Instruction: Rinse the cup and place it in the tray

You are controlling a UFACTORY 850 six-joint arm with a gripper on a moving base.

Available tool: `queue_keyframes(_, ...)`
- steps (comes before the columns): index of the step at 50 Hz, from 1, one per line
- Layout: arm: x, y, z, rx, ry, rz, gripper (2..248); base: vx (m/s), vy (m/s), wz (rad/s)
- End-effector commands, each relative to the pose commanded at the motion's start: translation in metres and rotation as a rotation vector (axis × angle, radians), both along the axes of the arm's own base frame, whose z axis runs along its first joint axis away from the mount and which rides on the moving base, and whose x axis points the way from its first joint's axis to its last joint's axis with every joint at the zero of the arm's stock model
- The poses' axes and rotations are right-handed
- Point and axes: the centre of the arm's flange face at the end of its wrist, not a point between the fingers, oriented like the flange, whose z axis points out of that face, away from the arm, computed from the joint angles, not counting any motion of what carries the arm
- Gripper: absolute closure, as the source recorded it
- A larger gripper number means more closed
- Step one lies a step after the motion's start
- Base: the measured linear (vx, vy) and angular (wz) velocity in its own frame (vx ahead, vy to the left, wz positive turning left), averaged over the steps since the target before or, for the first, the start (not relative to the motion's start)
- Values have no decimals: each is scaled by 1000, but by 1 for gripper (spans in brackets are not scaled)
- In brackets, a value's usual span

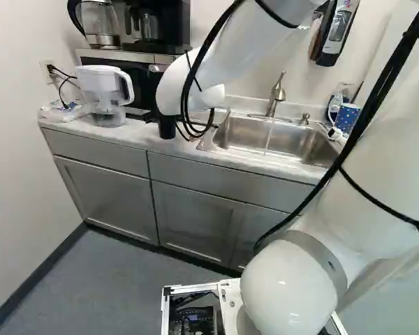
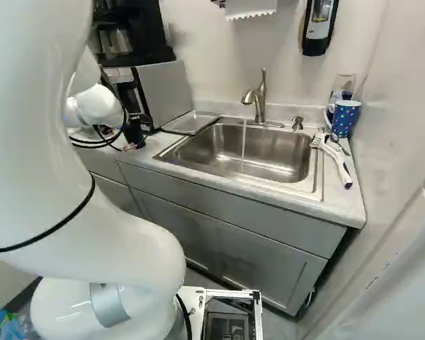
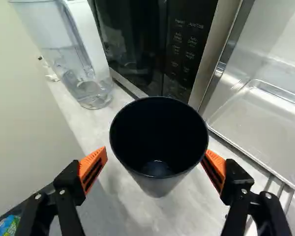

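A white arm (image 1: 286, 293) rises from its joint, loops high past the top edge of the left base view, where its upper part is cut off, and bends down over the left half of a pale counter (image 2: 326, 207). In the right base view, its bulk hides the counter's left end. The stainless sink (image 2: 276, 149) lies in the right half, a thin stream of water falling into it from the faucet (image 2: 260, 99). A microwave (image 3: 137, 46) stands toward the counter's back edge, its front partly covered by the arm in the left base view. Just left of the sink lies the metal tray (image 2: 191, 122), cut off in the wrist view. A clear-and-white pitcher (image 3: 83, 59) stands near the counter's left end.

The black gripper (image 1: 167, 124), small and mostly obscured in the base views, points down at the counter near its front edge. The wrist view shows its fingers spread, an orange pad (image 3: 93, 168) on either side of the black cup (image 3: 160, 184), without a clear grip. The cup is upright, between pitcher and tray; whether its base touches the counter is hard to tell. Its interior is too dark to read beyond a faint gleam at the bottom.
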Motion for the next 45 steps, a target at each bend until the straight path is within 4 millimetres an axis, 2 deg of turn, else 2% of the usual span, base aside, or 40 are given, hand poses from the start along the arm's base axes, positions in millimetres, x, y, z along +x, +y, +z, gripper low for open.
queue_keyframes(45, 11, 7, -30, 55, -110, 3, 3, 0, 0, 0)
